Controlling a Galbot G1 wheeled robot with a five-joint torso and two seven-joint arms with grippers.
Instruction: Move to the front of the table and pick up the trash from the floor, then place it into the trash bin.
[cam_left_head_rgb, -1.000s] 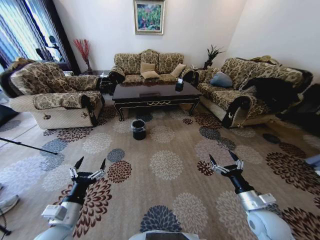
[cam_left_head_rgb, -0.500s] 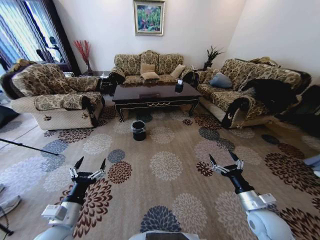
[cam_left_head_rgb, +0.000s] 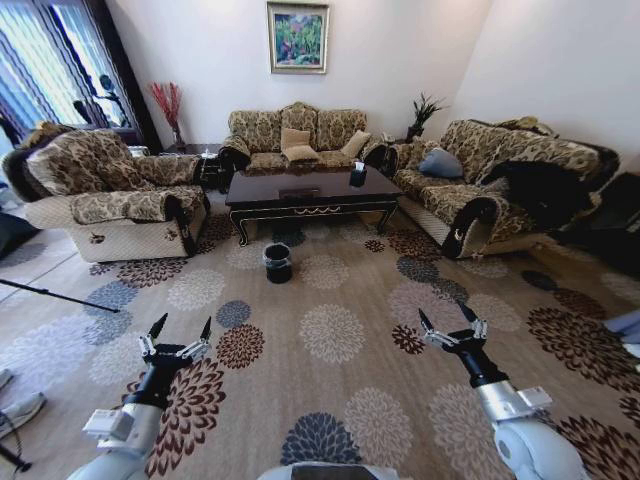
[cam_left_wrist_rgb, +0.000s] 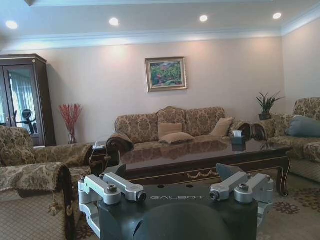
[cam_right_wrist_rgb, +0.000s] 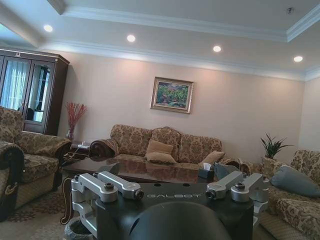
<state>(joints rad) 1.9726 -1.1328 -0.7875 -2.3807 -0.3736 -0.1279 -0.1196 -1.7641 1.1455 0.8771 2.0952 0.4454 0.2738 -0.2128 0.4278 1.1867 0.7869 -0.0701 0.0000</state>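
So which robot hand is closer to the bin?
Left. The left gripper sits just left of the bin, well short of it; the right gripper is farther off, to its right.

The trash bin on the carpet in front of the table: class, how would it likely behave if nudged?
The trash bin looks small and bucket-like, so probably light and apt to slide or tip. Its round shape suggests it would roll if toppled.

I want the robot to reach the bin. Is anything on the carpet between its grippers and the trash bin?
Nothing visible. Open carpet lies between the left gripper, the right gripper and the trash bin, which stands before the table.
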